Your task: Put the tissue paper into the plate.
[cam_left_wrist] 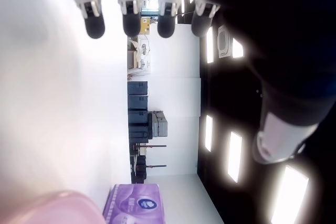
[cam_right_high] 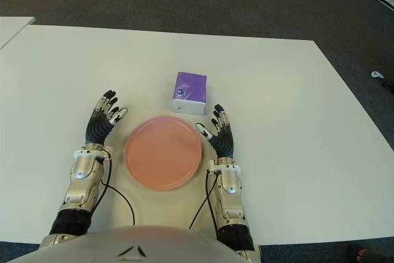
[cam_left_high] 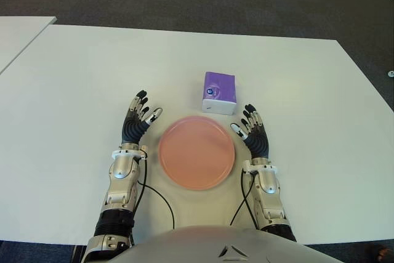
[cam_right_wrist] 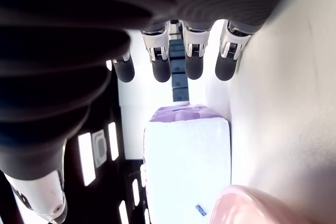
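Flanking the round pink plastic plate (cam_left_high: 196, 151) on the white table (cam_left_high: 74, 90), left hand (cam_left_high: 136, 121) and right hand (cam_left_high: 253, 131) both show spread fingers, holding nothing. Purple-and-white tissue paper box (cam_left_high: 219, 92) lies beyond the plate, just ahead of the right hand's fingertips (cam_right_wrist: 161, 71), apart from them.

Silver forearms, black cables, black robot hand (cam_left_high: 138, 121) with black-tipped fingers (cam_left_high: 156, 113)
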